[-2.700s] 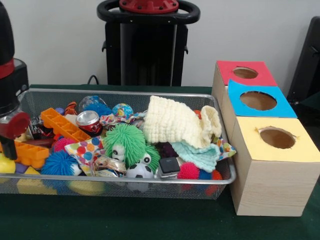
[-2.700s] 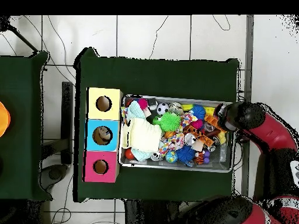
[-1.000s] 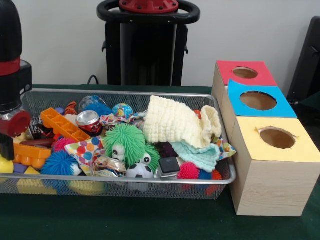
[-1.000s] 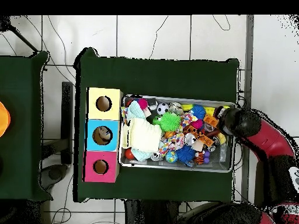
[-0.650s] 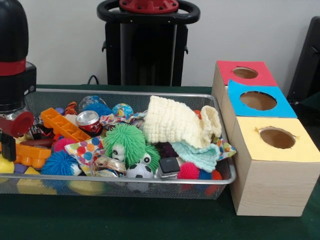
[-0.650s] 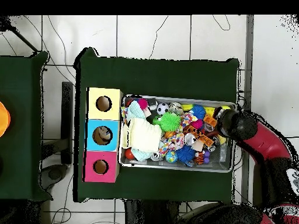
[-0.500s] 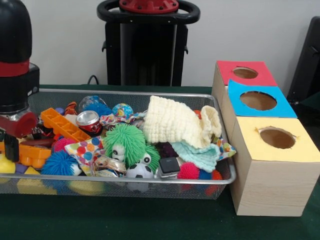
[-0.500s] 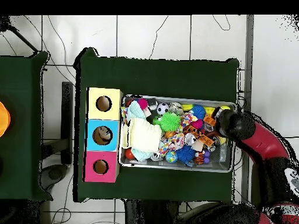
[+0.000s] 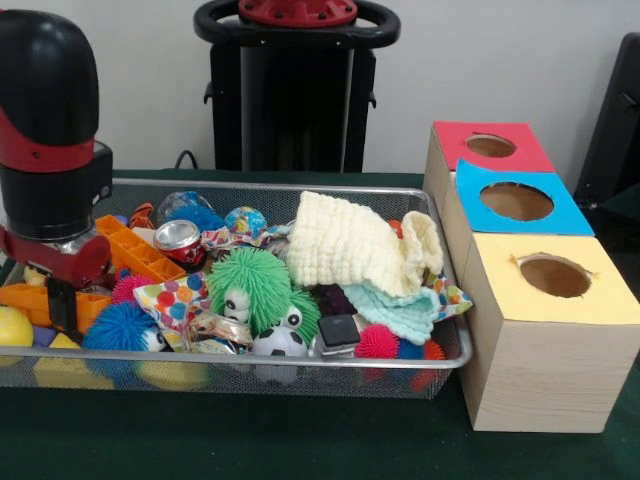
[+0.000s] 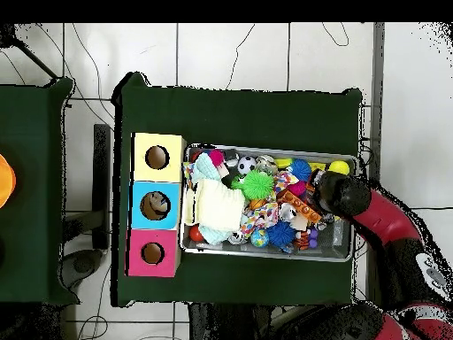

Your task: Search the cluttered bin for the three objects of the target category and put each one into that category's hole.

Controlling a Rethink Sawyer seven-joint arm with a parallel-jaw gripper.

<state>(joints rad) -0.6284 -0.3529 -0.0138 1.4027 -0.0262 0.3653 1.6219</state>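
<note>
The silver wire mesh bin (image 9: 250, 372) is full of toys and cloths; it also shows in the overhead view (image 10: 265, 256). A clear, bluish crumpled shape (image 9: 183, 206) at the bin's back left may be a crushed bottle; no other bottle can be made out. My gripper (image 9: 60, 308) hangs under the black and red wrist (image 9: 50, 150), low over the orange bricks at the bin's left end. In the overhead view the wrist (image 10: 341, 195) hides it, over the bin's right end. Its state does not show.
Red (image 9: 490, 147), blue (image 9: 515, 200) and yellow (image 9: 553, 275) boxes with round holes stand right of the bin. In the bin lie a metal can (image 9: 178, 240), a cream knitted cloth (image 9: 350, 245), a green fuzzy ball (image 9: 255, 285) and an orange brick (image 9: 130, 250).
The arm has moved from the bin's end further in over the bin, rightward in the front view. The toys at the bin's left end have shifted slightly.
</note>
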